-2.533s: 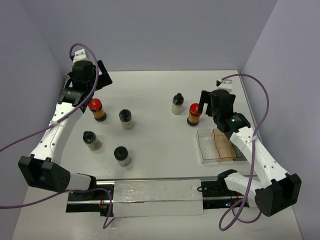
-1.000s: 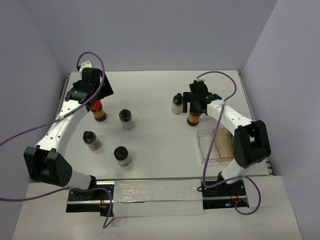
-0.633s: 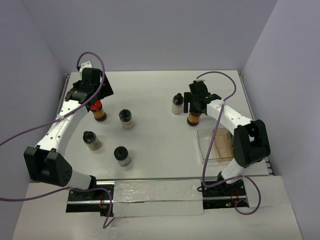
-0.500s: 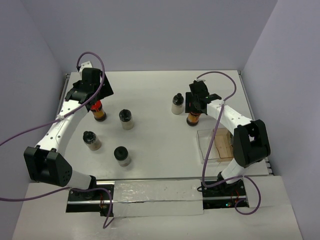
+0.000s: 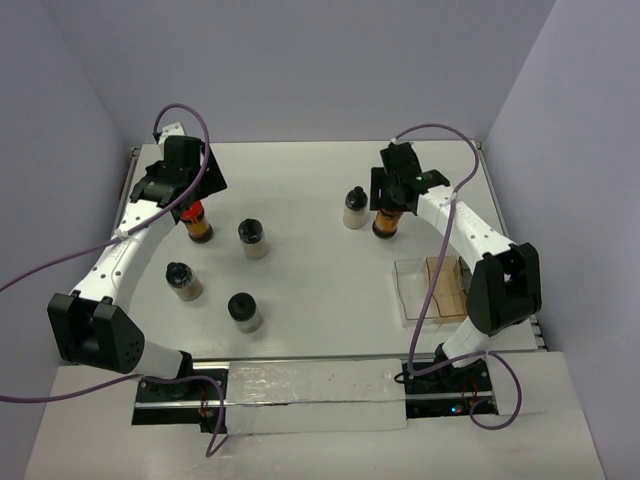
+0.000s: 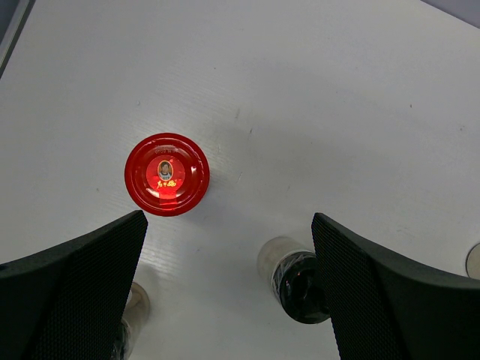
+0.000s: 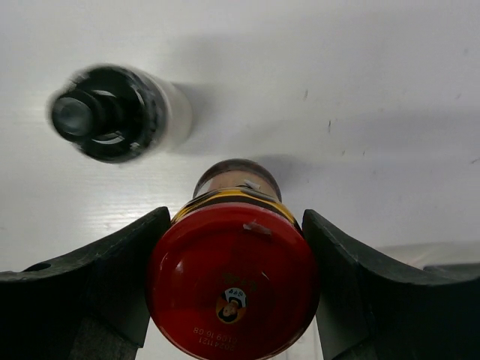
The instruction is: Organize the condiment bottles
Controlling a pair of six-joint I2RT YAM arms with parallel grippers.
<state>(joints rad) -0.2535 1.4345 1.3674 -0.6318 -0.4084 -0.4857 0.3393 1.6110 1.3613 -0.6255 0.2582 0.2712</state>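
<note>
My right gripper (image 5: pixel 388 207) is shut on a red-capped condiment bottle (image 5: pixel 385 224) with orange-brown contents. In the right wrist view both fingers press the sides of its red cap (image 7: pixel 232 285). A black-capped bottle (image 5: pixel 354 208) with whitish contents stands just left of it. My left gripper (image 5: pixel 191 198) hangs open above the other red-capped bottle (image 5: pixel 198 224), whose cap (image 6: pixel 166 174) lies ahead of the left finger (image 6: pixel 82 277). Three more black-capped bottles (image 5: pixel 254 238) (image 5: pixel 183 280) (image 5: pixel 244 311) stand on the left half of the table.
A clear rectangular tray (image 5: pixel 405 290) with something brown in it lies near the right arm's base. The table's back edge and side walls are close behind both grippers. In the left wrist view a black-capped bottle (image 6: pixel 298 279) stands beside the right finger.
My right gripper has closed on the red-capped bottle and moved it a little toward the back of the table. The left arm has moved down a little.
</note>
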